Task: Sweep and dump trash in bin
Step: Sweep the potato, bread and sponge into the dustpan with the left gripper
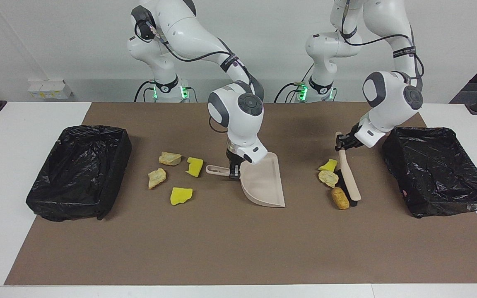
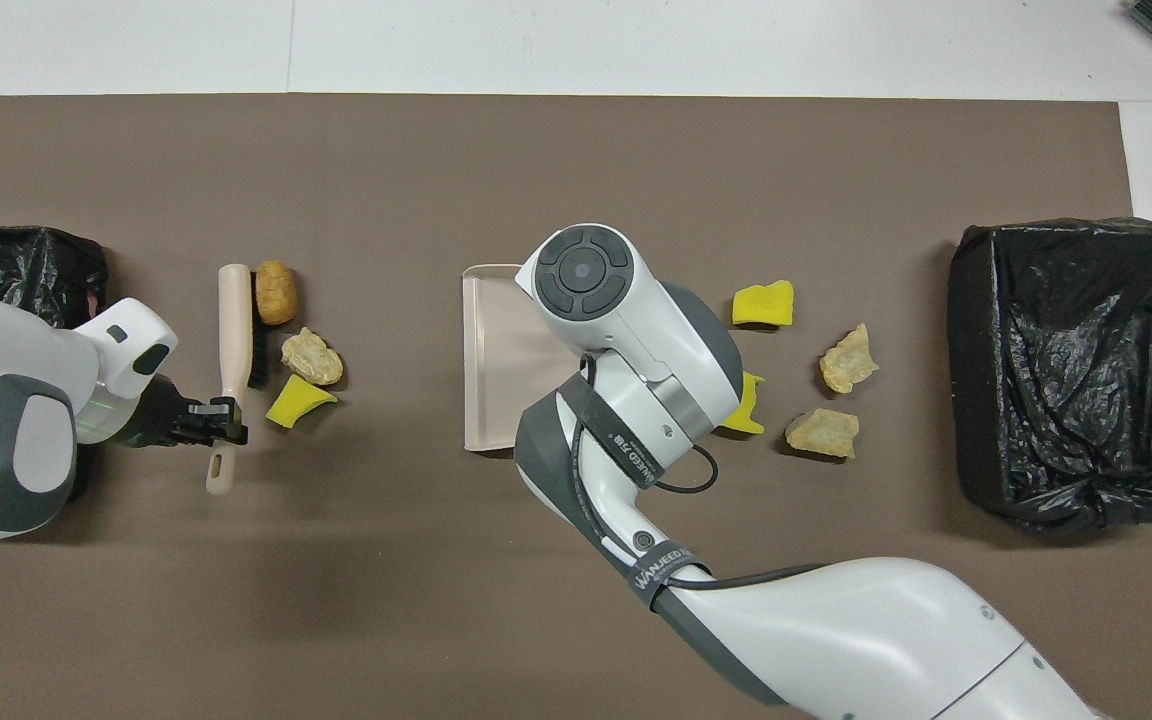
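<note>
Trash [image 1: 340,198] against brush [image 1: 349,178] pinched by left hand [image 1: 340,143]; right hand [image 1: 233,170] pinching dustpan [image 1: 263,182]

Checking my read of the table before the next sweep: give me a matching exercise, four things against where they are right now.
Things:
1. brush
2. dustpan
3. orange-brown nugget
4. two bins

Places:
A. one at each end of the mat
B. held by its handle in the right gripper
C. against the brush's bristles
D. held by its handle in the left gripper

Pairs: 1-D, 2-B, 3-C, 4-A
</note>
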